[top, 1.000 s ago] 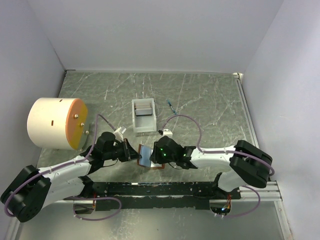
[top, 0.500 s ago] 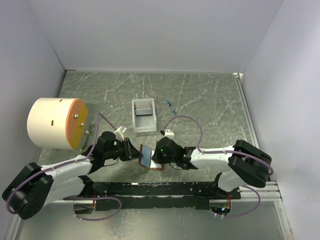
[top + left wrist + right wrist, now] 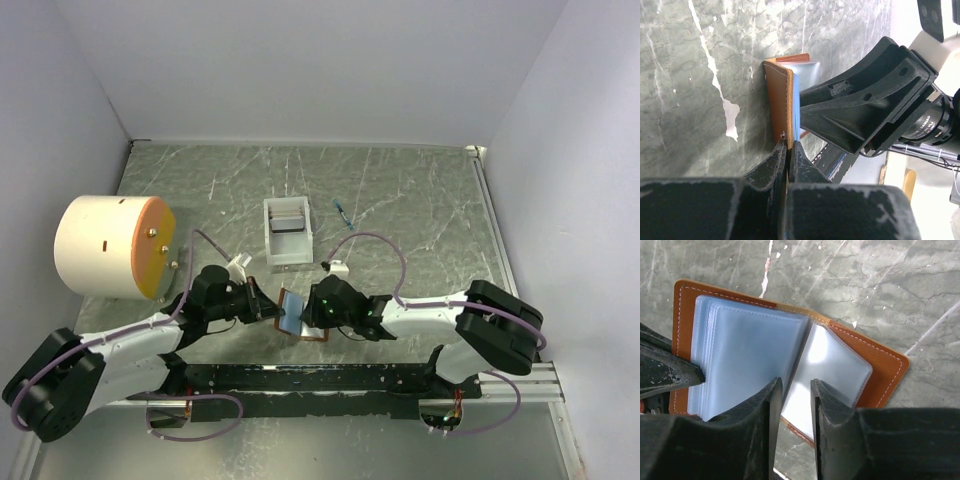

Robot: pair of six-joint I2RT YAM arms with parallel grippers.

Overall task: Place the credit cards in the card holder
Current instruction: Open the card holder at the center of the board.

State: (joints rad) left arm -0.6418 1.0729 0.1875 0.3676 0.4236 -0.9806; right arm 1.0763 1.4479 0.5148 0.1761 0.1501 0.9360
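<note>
The left gripper (image 3: 788, 150), spread wider half a second ago, is now pinched together on the brown cover of the card holder (image 3: 293, 318), which stands half open by the bench's (image 3: 420, 200) near edge. The right wrist view shows the right gripper (image 3: 796, 390), jaws apart over the pale sleeves. Only the top view shows the credit cards (image 3: 287, 222), dark in the white box (image 3: 288, 255) mid-bench; their number is unclear

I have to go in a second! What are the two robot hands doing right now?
Left gripper: closed, pinching the card holder by its brown cover.
Right gripper: open a little above the pale pockets, gripping nothing.
</note>
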